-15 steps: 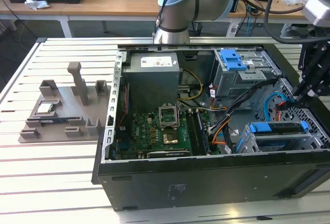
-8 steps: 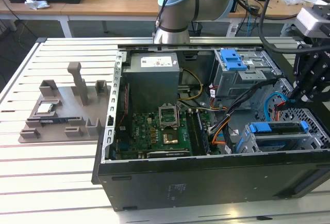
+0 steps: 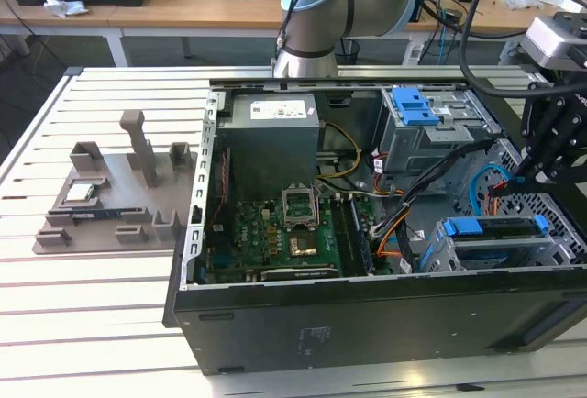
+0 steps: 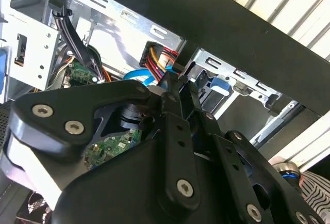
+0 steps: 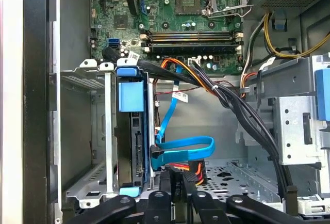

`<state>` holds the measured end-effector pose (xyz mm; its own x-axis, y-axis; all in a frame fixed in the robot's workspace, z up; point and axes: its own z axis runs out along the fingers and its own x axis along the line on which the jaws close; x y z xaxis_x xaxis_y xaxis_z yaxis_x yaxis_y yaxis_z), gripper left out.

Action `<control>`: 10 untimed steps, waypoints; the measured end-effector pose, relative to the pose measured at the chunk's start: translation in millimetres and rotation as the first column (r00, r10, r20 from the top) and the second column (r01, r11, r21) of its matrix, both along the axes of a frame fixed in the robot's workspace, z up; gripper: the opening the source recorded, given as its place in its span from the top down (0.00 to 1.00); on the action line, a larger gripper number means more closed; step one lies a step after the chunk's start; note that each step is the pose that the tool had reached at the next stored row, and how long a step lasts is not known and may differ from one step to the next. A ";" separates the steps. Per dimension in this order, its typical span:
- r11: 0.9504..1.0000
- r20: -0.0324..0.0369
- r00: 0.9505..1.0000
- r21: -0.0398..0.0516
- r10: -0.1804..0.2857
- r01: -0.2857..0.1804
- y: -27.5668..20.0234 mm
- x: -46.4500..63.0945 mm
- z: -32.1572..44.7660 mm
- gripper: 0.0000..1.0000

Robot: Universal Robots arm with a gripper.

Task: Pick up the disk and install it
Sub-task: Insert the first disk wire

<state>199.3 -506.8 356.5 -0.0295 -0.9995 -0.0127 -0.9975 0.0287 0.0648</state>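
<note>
Computer case (image 3: 367,311): matt black sheet metal outside, bare grey metal inside. Motherboard (image 5: 170,7): green circuit board, glossy in patches. Disk (image 5: 131,141): framed in smooth blue plastic, seated in a bright galvanised metal cage (image 5: 85,131). Flat cable (image 5: 180,149): glossy blue plastic. Gripper (image 4: 170,92): matt black metal links with bright steel screws. Table (image 3: 92,297): ribbed pale aluminium slats. Fixture tray (image 3: 119,196): matt grey plastic.

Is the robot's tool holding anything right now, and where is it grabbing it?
I cannot tell. The tool hangs over the computer case near the disk sitting in its bay, but no hold is visible.
</note>
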 end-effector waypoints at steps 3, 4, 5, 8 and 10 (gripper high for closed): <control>1.000 0.000 1.000 0.000 0.000 0.000 0.0 0.0 0.0 0.83; 1.000 0.000 1.000 0.000 0.000 0.000 0.0 0.0 0.0 0.83; 1.000 0.000 1.000 -0.001 0.000 0.000 0.0 0.0 0.0 0.83; 1.000 0.000 1.000 -0.001 0.002 -0.002 -6.4 -2.0 -0.1 0.83; 1.000 0.000 1.000 -0.001 0.004 -0.004 -18.8 -4.2 -0.3 0.83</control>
